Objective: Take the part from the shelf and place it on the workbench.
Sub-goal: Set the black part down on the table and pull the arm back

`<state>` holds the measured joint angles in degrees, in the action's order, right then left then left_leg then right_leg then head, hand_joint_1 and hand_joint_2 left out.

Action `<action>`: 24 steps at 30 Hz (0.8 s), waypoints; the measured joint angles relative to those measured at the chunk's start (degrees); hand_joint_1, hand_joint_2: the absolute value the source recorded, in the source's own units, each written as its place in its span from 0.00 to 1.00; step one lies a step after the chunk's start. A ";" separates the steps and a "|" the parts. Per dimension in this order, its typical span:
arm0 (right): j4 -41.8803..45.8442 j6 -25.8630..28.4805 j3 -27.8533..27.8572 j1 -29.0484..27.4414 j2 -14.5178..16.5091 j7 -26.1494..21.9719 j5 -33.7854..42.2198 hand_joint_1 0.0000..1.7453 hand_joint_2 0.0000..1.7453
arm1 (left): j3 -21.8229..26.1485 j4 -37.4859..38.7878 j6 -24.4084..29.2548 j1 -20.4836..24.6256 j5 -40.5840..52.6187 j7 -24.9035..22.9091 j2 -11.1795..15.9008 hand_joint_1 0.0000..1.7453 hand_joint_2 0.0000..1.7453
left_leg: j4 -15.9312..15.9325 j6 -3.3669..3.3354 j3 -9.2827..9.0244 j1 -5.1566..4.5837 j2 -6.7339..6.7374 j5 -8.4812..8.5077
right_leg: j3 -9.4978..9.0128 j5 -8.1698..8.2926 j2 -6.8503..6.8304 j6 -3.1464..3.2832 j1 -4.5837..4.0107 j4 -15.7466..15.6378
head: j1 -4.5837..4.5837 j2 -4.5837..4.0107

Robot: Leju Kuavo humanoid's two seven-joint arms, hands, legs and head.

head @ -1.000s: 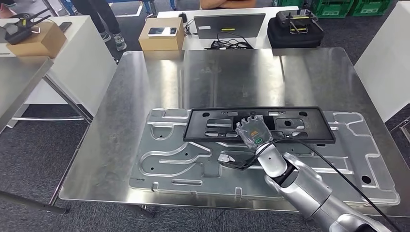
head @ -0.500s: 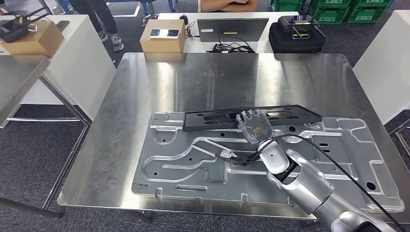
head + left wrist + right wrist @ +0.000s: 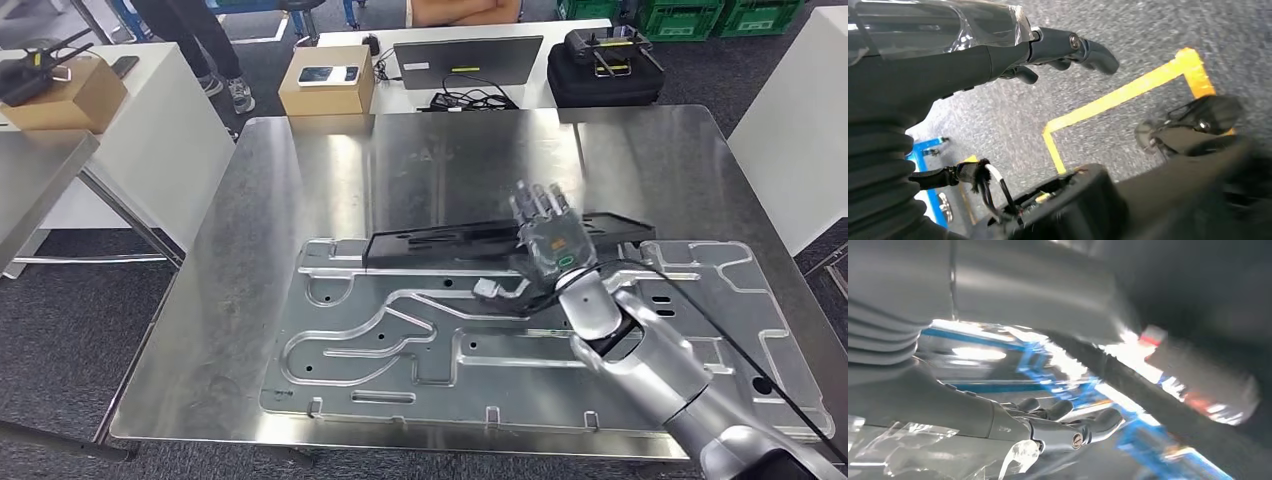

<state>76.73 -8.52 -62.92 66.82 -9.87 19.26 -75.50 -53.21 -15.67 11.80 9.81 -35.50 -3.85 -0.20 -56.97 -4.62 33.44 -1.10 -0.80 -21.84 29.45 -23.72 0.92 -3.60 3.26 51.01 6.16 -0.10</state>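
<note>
**Black part coming up off the metal plate**

Black part [image 3: 470, 243] sits tilted on the big metal plate [image 3: 350, 330], which lies on the workbench [image 3: 300, 170]. The right hand [image 3: 548, 240] is just right of its middle; whether its fingers grip it, I cannot tell. Lift it slowly. Bare bench lies behind. The left hand [image 3: 998, 55] hangs low, fingers curled, holding nothing.

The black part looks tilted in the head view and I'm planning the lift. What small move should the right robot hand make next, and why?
Probably lift it further: the right robot hand holds the black part tipped above the metal plate, so it is already coming up.
</note>
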 joint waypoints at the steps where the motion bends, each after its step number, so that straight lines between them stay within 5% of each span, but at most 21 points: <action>1: 0.14 0.38 0.91 0.93 -0.07 0.27 0.23 0.00 0.00 | -0.07 0.00 -0.03 0.08 0.00 -0.05 0.03 0.00 0.00 | 3.32 -0.60 -1.26 -0.27 -0.01 1.53 | -0.17 0.03 0.02 -0.07 0.05 -0.28 | 0.01 -0.01; 3: 0.32 0.65 2.16 2.21 -0.26 -0.02 0.43 0.00 0.00 | -0.14 0.00 -0.06 0.17 0.00 -0.20 0.13 0.00 0.00 | 5.61 -1.29 -2.10 -0.70 -0.06 2.27 | -0.31 0.18 0.02 -0.32 0.13 -0.73 | 0.02 -0.01; 6: 0.40 0.49 2.52 2.08 -0.27 -1.05 0.13 0.00 0.00 | -0.21 0.00 -0.16 0.29 0.00 -0.34 0.10 0.00 0.00 | 8.43 -1.43 -3.82 -0.45 -0.06 2.27 | -0.07 -0.59 -0.16 -0.77 -0.26 -0.18 | 0.02 0.00; 10: 0.36 0.45 2.53 0.94 0.08 -1.41 -0.16 0.00 0.00 | -0.27 0.00 -0.59 0.57 -0.21 -0.21 -0.13 0.00 0.00 | 9.66 -1.51 -4.52 -0.38 -0.27 2.03 | 7.25 -7.62 -0.58 -0.53 -0.94 14.78 | 0.02 0.00; 12: 0.21 0.50 2.51 0.25 0.16 -1.55 -0.17 0.00 0.00 | -0.29 0.00 -0.81 0.42 -0.37 -0.21 -0.19 0.00 0.00 | 9.31 -1.52 -4.47 -0.55 -0.39 1.89 | 8.89 -7.29 -0.59 -0.57 -1.14 17.51 | 0.01 0.00; 15: 0.02 0.65 2.51 0.04 0.57 -1.78 -0.16 0.00 0.00 | -0.30 0.00 -1.01 0.31 -0.50 -0.17 -0.21 0.00 0.00 | 8.22 -0.93 -4.28 -0.76 -0.49 1.24 | 3.99 -1.59 -0.62 -0.71 -1.03 7.01 | -0.01 -0.01; 17: -0.05 0.79 2.52 0.15 1.08 -1.91 -0.12 0.00 0.00 | -0.30 0.00 -1.13 0.41 -0.54 -0.18 -0.20 0.00 0.00 | 7.21 -0.65 -3.93 -1.12 -0.47 0.69 | 1.39 0.18 -0.55 -0.39 -0.82 1.74 | 0.00 0.00; 21: -0.32 0.98 2.52 0.11 1.56 -2.26 0.14 0.00 0.00 | -0.32 0.00 -1.54 0.29 -0.73 -0.19 -0.13 0.00 0.00 | 5.44 -0.28 -3.01 -1.08 -0.35 -0.61 | 1.25 0.62 -0.52 0.61 -0.53 0.87 | 0.00 -0.01; 24: -0.40 1.06 2.53 0.08 1.80 -2.36 0.36 0.00 0.00 | -0.32 0.00 -1.65 0.17 -0.82 -0.17 -0.12 0.00 0.00 | -5.19 1.37 1.49 -0.05 -0.11 -6.66 | 1.65 1.05 -0.62 1.20 -0.22 0.83 | 0.02 -0.01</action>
<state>76.33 -7.46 -60.39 66.90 -8.08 16.91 -75.14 -53.53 -15.67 10.16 9.98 -36.32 -4.02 -0.32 -62.16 -3.25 34.93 -1.15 -0.91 -28.50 31.10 -22.68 0.30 -2.40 3.04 51.84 6.17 -0.11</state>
